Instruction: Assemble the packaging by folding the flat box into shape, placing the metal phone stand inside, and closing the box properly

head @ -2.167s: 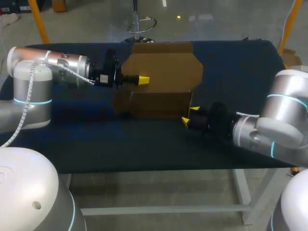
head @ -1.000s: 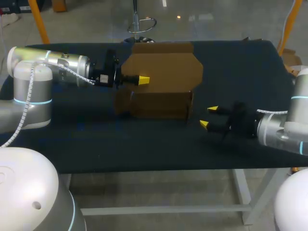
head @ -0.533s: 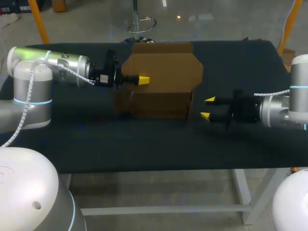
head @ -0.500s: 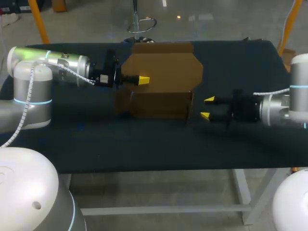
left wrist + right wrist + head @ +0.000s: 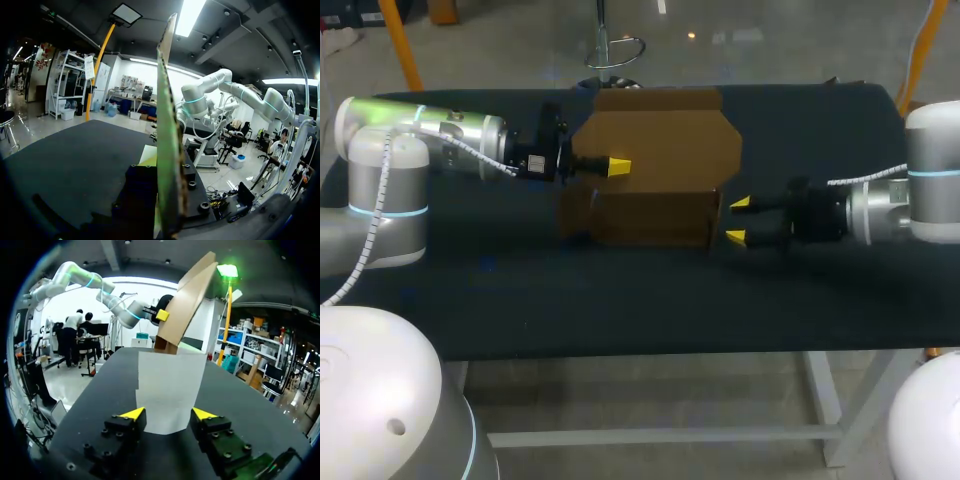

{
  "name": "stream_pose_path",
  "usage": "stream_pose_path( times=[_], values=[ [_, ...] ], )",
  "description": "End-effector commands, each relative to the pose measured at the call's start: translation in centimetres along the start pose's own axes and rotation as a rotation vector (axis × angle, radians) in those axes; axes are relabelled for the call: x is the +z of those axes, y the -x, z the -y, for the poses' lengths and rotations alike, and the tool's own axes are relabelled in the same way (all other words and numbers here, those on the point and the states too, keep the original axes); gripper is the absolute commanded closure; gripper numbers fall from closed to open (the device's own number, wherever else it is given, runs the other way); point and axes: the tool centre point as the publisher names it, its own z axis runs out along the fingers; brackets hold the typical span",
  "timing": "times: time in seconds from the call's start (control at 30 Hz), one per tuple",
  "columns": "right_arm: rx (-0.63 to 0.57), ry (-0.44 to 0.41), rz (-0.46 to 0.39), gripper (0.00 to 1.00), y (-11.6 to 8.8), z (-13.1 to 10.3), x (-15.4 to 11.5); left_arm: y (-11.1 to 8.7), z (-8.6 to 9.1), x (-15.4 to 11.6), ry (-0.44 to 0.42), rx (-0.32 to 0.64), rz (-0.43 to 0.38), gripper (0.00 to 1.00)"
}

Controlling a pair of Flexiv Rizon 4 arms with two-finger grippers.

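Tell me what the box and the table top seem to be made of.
The box: brown matte cardboard, judging by flat stiff panels and fold lines. The table top: a dark, dull covering, perhaps cloth or rubber; unclear which.

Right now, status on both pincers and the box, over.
Left pincer shut on box, at its raised lid panel. Right pincer open, right end flap just ahead of its fingertips. Phone stand not in view.
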Motion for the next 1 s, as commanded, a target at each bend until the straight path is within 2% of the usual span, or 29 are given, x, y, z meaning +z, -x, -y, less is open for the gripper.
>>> stream_pose_path(
  times=[0.03, 0.17, 0.23, 0.5, 0.7, 0.8, 1.0],
  values=[
    [0.001, 0.008, 0.004, 0.38, 0.2, 0.2, 0.9, 0.0, -0.2, 0.1, 0.000, 0.000, 0.000, 1.00],
    [0.022, 0.023, 0.029, 0.40, 0.3, 0.2, 1.5, 0.0, -0.2, 0.1, 0.000, 0.000, 0.000, 1.00],
    [0.035, 0.024, 0.054, 0.44, 0.4, 0.2, 1.8, 0.0, -0.2, 0.1, 0.000, 0.000, 0.000, 1.00],
    [0.063, 0.038, 0.098, 0.45, 0.4, 0.0, 2.4, 0.0, -0.2, 0.1, 0.000, 0.000, 0.000, 1.00],
    [0.087, 0.036, 0.154, 0.40, 0.4, -0.2, 3.0, 0.0, -0.2, 0.1, 0.000, 0.000, 0.000, 1.00],
    [0.111, 0.044, 0.200, 0.42, 0.5, -0.2, 3.1, 0.0, -0.2, 0.1, 0.000, 0.000, 0.000, 1.00],
    [0.155, 0.052, 0.261, 0.36, 0.7, -0.2, 3.2, 0.0, -0.2, 0.1, 0.000, 0.000, 0.000, 1.00]
  ],
)
